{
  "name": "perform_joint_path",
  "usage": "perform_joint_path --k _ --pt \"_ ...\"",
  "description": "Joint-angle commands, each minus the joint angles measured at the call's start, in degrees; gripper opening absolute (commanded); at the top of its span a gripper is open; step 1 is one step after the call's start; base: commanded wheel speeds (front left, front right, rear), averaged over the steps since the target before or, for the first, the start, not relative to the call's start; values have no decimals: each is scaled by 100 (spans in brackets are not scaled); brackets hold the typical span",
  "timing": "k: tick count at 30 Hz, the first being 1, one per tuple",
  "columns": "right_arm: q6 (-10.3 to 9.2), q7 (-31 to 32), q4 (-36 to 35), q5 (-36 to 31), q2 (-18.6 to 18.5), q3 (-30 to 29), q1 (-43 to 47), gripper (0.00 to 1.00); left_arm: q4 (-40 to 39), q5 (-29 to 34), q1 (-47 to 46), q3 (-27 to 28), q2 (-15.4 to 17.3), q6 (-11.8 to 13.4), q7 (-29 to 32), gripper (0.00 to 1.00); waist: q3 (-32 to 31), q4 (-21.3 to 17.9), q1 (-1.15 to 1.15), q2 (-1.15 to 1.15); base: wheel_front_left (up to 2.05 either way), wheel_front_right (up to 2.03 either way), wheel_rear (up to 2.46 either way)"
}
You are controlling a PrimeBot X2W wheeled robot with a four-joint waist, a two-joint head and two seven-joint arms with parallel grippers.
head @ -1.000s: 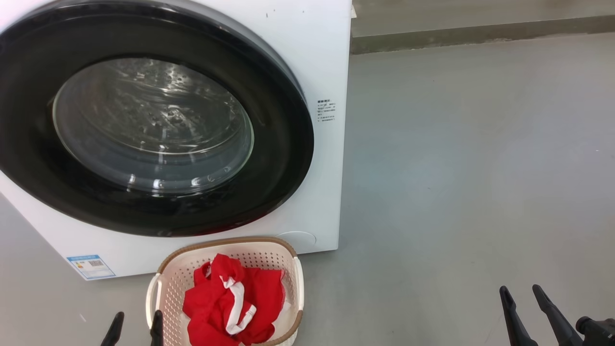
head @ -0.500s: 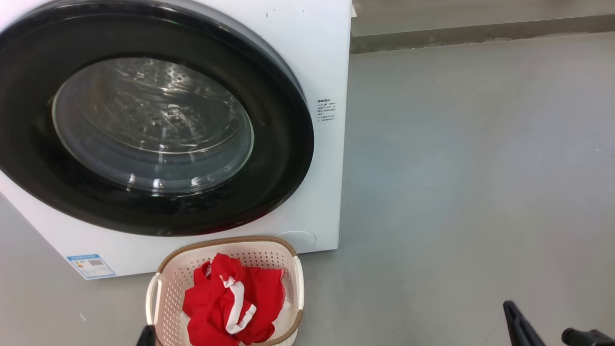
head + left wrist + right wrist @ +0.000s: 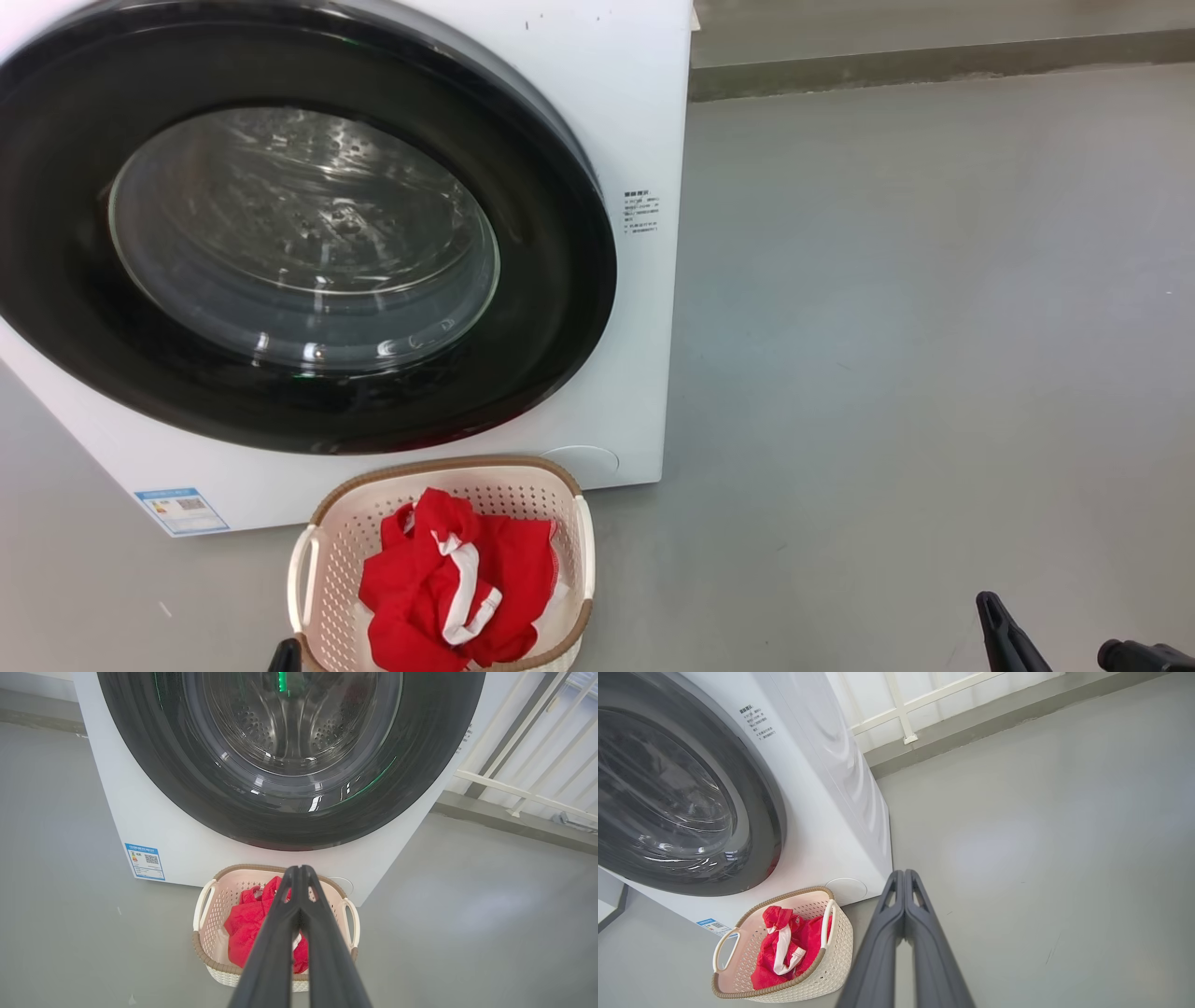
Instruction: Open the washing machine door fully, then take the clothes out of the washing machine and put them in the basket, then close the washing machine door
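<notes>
The white washing machine (image 3: 644, 84) fills the upper left, and its black-rimmed washing machine door (image 3: 308, 233) lies shut against the front. Behind the glass the steel drum (image 3: 289, 718) looks bare. On the floor before it stands the cream basket (image 3: 331, 551) with the red clothes (image 3: 457, 579) inside. My left gripper (image 3: 299, 870) hovers shut and empty above the basket's near side; its tip (image 3: 286, 651) peeks in at the bottom edge. My right gripper (image 3: 903, 875) is shut and empty over bare floor to the right, its tip (image 3: 990, 607) low in the head view.
Grey floor (image 3: 915, 327) spreads wide to the right of the machine. A low kerb (image 3: 934, 61) and a white railing (image 3: 901, 704) run along the back. A blue label (image 3: 182, 509) sits low on the machine's front.
Both grippers have shut from open and sunk toward the bottom edge of the head view. The camera has shifted slightly. Door, basket and clothes are unmoved.
</notes>
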Motion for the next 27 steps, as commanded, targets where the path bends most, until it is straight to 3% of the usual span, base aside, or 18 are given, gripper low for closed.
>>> perform_joint_path --k 1,27 --pt "-3 16 -154 154 -60 -34 -170 0 -122 -145 -161 24 70 -5 47 0 2 5 -1 0 0 0 0" --pt "-7 466 -254 1576 21 -150 -506 0 -109 -1898 -481 46 92 -13 489 0 40 115 -1 0 0 0 0"
